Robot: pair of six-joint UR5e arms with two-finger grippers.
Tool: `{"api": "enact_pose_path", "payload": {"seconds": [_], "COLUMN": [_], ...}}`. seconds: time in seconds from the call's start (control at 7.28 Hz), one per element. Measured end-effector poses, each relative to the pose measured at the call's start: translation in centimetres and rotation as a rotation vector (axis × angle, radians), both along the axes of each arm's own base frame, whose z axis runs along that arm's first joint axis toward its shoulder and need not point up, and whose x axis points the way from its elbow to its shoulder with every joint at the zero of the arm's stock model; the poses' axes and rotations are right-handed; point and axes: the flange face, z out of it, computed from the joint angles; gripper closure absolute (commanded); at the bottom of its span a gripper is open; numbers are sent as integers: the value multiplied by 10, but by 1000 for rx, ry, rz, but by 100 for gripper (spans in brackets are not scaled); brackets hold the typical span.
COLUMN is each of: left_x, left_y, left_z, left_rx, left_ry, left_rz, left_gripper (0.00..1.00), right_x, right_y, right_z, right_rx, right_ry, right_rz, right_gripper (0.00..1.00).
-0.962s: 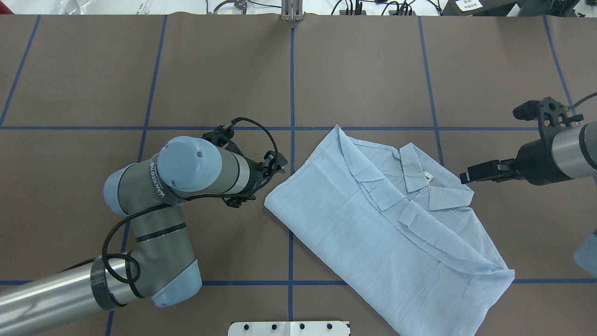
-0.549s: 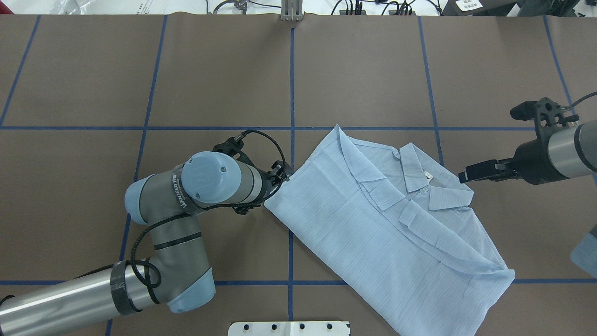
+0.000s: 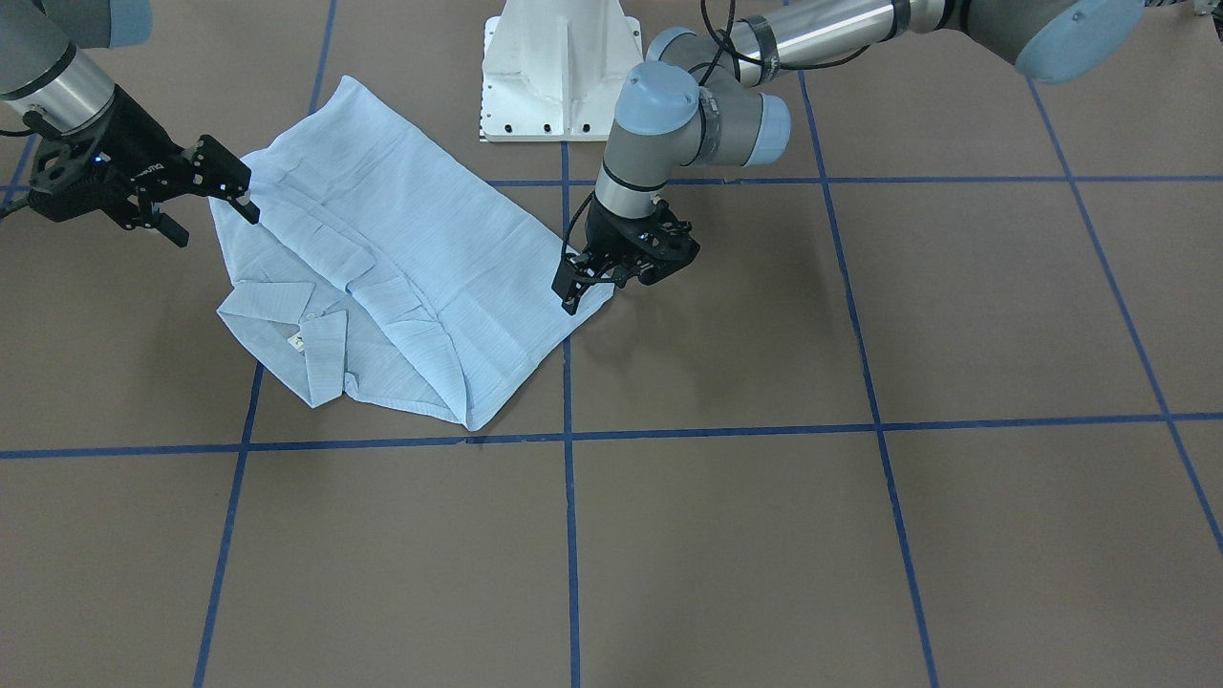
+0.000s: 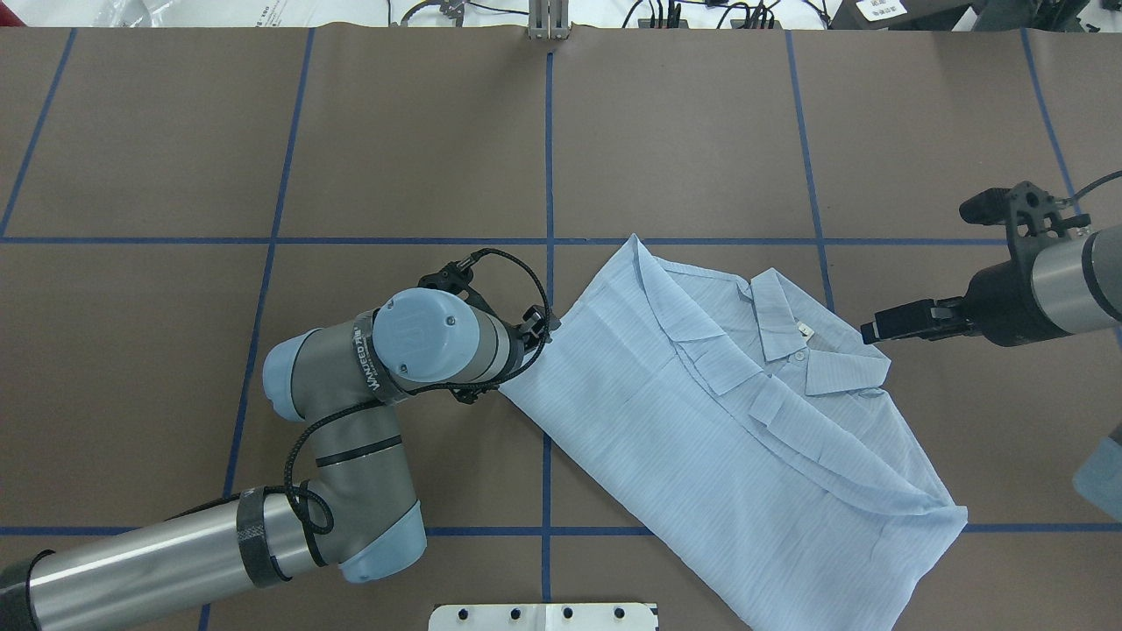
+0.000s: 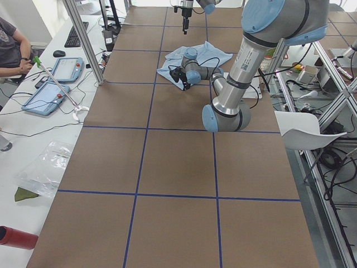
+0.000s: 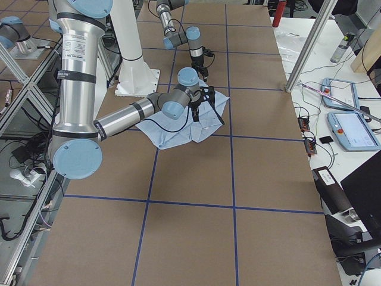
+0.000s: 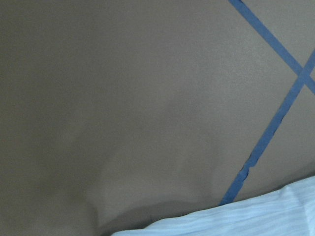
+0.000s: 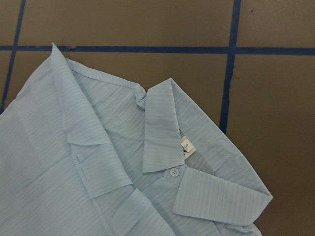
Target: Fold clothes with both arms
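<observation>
The light blue striped shirt (image 4: 701,421) lies folded and slanted on the brown table, collar towards my right arm; it also shows in the front view (image 3: 411,258). My left gripper (image 4: 536,335) is low at the shirt's left corner and looks open in the front view (image 3: 583,287). Its wrist view shows only the table and the shirt's edge (image 7: 236,219), no fingers. My right gripper (image 4: 875,330) hovers just beside the collar end, apart from the cloth, with fingers spread in the front view (image 3: 222,203). The right wrist view shows the collar and a button (image 8: 173,171).
Blue tape lines (image 4: 549,158) grid the table. The white pedestal base (image 3: 559,76) stands at the robot's side of the table. Aluminium posts (image 5: 83,39) and operator desks with tablets (image 6: 354,128) flank the far long edge.
My left arm has moved down, lowering its gripper at the shirt's left corner. The right gripper and the shirt have hardly moved.
</observation>
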Motion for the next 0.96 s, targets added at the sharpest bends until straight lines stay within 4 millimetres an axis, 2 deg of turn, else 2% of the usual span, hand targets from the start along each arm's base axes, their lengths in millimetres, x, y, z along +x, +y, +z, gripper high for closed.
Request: {"api": "enact_pose_path", "payload": {"seconds": [0.41, 0.69, 0.96], "left_x": [0, -1, -1], "left_y": [1, 2, 4], "left_z": [0, -5, -6], "left_rx": [-19, -20, -21], "left_ry": [-51, -47, -41], "left_rz": [6, 14, 23], "left_gripper": [1, 11, 11], "right_x": [0, 1, 1], "right_y": [1, 1, 1], "right_z": [0, 1, 2], "right_rx": [-1, -4, -5], "right_ry": [-2, -1, 1], "right_rz": [-3, -3, -3], "right_gripper": [0, 0, 0]}}
